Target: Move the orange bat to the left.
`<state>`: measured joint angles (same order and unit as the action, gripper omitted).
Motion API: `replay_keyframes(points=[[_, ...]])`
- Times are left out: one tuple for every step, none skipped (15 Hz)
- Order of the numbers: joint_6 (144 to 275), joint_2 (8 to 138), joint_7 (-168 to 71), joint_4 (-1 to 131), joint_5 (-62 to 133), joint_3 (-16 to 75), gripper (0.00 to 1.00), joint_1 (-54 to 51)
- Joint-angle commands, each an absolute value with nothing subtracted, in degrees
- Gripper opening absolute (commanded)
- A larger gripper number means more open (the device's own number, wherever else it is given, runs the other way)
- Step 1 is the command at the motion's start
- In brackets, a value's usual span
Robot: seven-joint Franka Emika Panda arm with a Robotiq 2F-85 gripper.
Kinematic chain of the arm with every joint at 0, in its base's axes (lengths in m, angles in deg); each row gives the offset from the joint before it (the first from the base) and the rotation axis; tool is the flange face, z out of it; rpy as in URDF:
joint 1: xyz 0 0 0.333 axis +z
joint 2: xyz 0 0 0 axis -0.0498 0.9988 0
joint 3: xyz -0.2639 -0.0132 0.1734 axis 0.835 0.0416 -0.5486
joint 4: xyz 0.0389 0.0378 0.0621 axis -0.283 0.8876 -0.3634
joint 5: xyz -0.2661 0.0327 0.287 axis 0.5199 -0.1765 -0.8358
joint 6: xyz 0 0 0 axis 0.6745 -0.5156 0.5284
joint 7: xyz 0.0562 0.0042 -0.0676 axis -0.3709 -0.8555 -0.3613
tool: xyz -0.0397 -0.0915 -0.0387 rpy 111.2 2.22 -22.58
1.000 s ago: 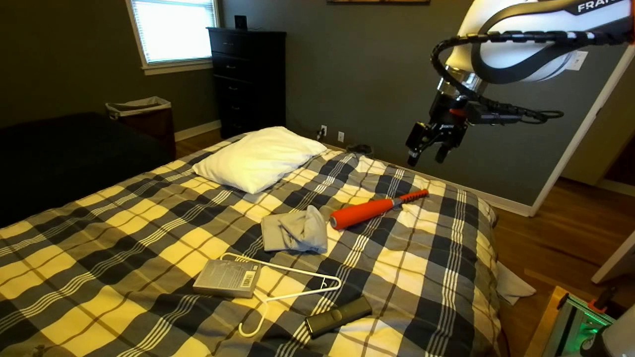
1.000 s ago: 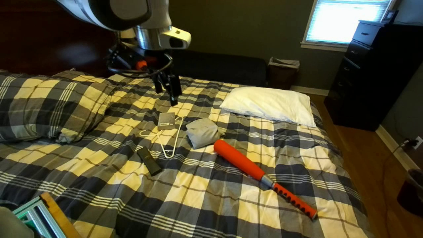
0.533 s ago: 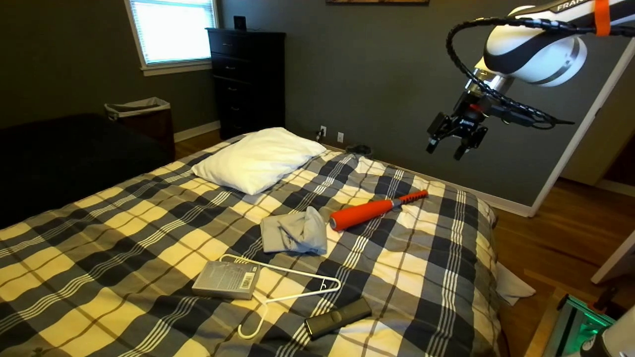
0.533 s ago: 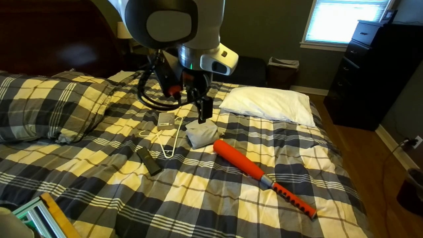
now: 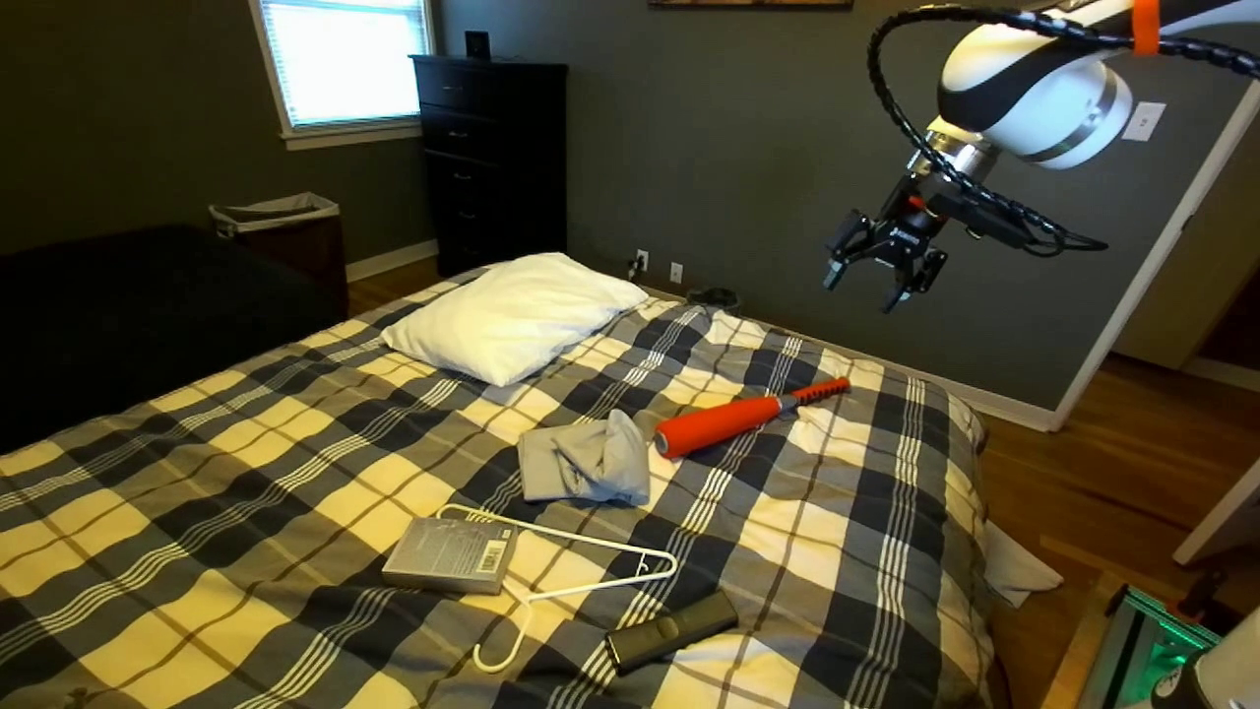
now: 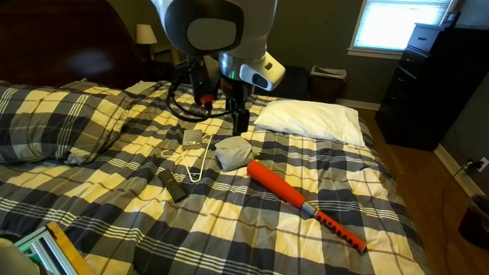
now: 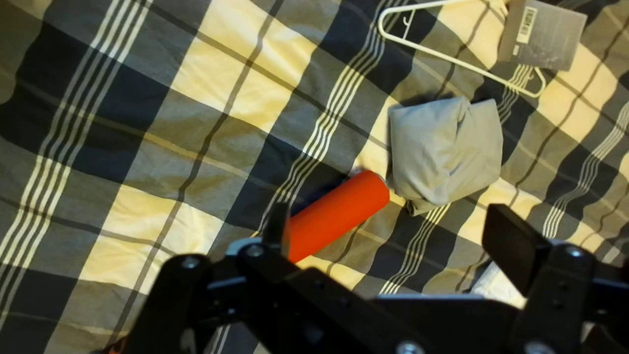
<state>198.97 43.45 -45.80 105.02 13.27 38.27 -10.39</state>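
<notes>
Claw (image 7: 389,226) spread, empty, well clear of the orange bat (image 5: 752,414); an off-centre pinch could set its rounded form rolling

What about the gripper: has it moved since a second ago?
Yes. In an exterior view, the gripper has shifted rightward and slightly down the picture, and now appears nearer the left edge of the unmoved white pillow.

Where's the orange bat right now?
In an exterior view, the orange bat lies right of centre on the plaid bedspread, its thick end next to the grey cloth and its thin end toward the picture's lower right.
</notes>
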Motion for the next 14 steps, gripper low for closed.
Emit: replay_keyframes(points=[[193.64, 56.70, -46.75, 92.93, 4.37, 41.96, 1.00, -12.37], [191.73, 60.29, -46.08, 89.06, 2.44, 42.65, 1.00, -13.46], [189.86, 63.47, -45.28, 85.74, 0.52, 43.02, 1.00, -14.66], [188.22, 66.76, -44.03, 82.20, -1.29, 43.14, 1.00, -16.02], [186.96, 69.27, -42.51, 79.49, -2.88, 43.01, 1.00, -17.25], [185.57, 72.42, -40.96, 76.05, -4.45, 42.85, 1.00, -18.59], [184.44, 75.57, -39.21, 72.74, -5.82, 42.71, 1.00, -19.93], [182.15, 79.01, -38.05, 69.39, -7.11, 42.46, 1.00, -21.37], [178.66, 81.44, -37.65, 66.29, -9.09, 41.91, 1.00, -22.96], [184.26, 74.57, -39.77, 74.22, -5.58, 41.98, 1.00, -20.97], [182.20, 77.23, -39.37, 71.44, -6.76, 41.86, 1.00, -21.98], [181.10, 79.19, -39.21, 69.47, -7.36, 41.75, 1.00, -22.67], [180.60, 80.44, -39.07, 68.20, -7.68, 41.66, 1.00, -23.06], [180.46, 81.04, -38.89, 67.60, -7.81, 41.59, 1.00, -23.17]])
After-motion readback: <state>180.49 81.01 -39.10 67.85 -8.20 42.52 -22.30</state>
